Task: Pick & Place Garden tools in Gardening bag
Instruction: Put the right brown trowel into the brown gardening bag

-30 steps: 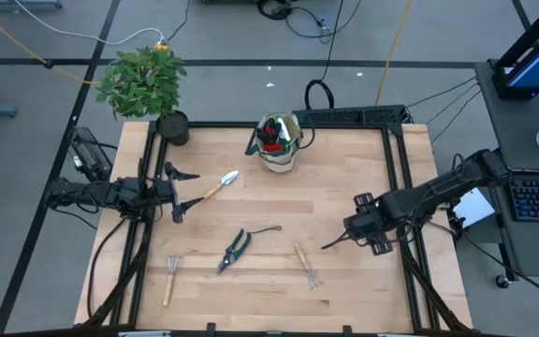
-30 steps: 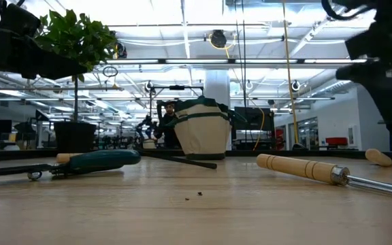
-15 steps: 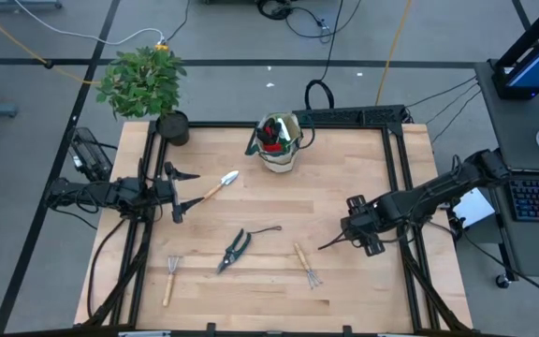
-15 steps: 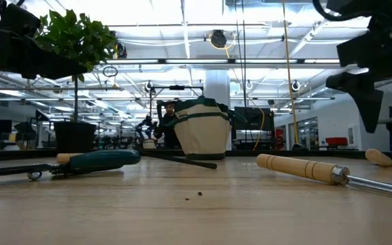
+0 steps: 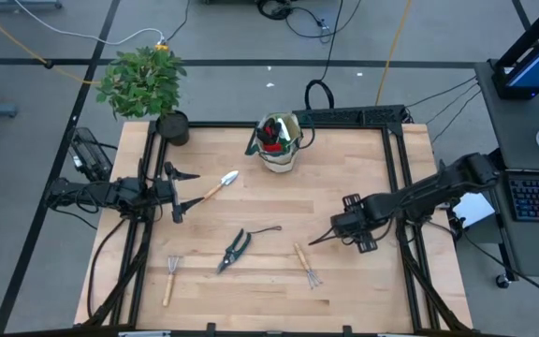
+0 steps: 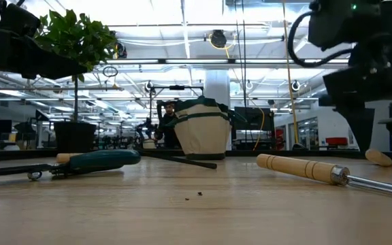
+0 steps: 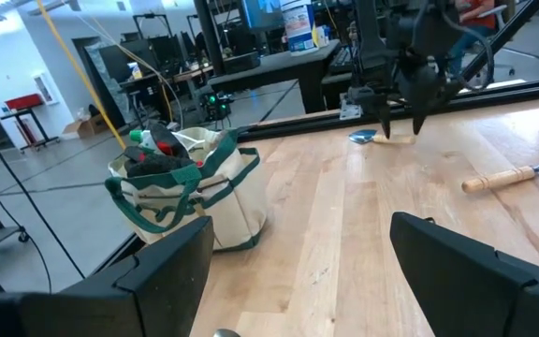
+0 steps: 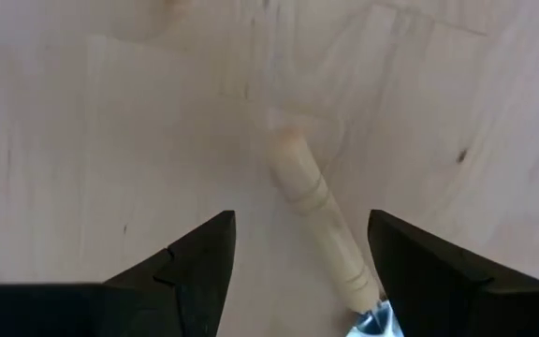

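R hand (image 8: 299,245) open, fingers astride rake handle (image 8: 318,217) w/ clearance to drop & grip; L hand (image 7: 298,271) open, idle nr bag (image 7: 187,192) at desk (image 7: 344,225) edge.

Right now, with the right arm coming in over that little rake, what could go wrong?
The right end effector is open above the wooden handle of the small rake. The handle lies at an angle between the fingers, so closing could roll it or pinch it off-centre. Descending too far could drive the fingers into the table. Later, the gardening bag already holds items, so dropping the rake in could snag.
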Controlling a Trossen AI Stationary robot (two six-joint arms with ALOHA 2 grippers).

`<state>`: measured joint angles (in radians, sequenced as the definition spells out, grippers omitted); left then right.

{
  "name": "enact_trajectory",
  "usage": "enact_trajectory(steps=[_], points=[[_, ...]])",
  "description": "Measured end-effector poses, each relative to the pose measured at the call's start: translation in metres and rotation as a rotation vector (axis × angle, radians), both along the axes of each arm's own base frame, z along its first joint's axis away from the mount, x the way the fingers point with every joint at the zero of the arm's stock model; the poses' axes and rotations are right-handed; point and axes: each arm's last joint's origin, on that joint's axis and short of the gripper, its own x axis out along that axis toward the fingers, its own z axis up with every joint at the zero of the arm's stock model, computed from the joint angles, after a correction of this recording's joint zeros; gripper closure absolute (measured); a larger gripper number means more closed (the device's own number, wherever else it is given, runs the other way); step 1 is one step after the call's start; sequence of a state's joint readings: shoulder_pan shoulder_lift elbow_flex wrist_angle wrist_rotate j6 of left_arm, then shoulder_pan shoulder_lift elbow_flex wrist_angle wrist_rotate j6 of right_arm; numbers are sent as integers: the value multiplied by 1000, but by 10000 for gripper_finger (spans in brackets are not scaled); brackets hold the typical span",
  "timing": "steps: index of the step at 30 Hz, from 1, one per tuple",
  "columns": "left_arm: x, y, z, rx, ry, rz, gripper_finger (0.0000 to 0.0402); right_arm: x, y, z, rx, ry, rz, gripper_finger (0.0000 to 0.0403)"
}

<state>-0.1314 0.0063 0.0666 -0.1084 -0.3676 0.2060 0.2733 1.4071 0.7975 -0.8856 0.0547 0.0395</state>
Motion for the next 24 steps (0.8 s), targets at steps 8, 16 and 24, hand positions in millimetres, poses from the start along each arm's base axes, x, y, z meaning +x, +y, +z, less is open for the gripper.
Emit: enact_trajectory(steps=[8, 16, 24], points=[[0, 0, 0, 0, 0, 0, 69, 11, 3, -15, -3, 9, 26, 165], [0, 0, 0, -1, 0, 0, 69, 23, 2, -18, 23, -80, 16, 182], [0, 0, 0, -1, 0, 0, 68, 17, -4, -17, 5, -26, -19, 198]])
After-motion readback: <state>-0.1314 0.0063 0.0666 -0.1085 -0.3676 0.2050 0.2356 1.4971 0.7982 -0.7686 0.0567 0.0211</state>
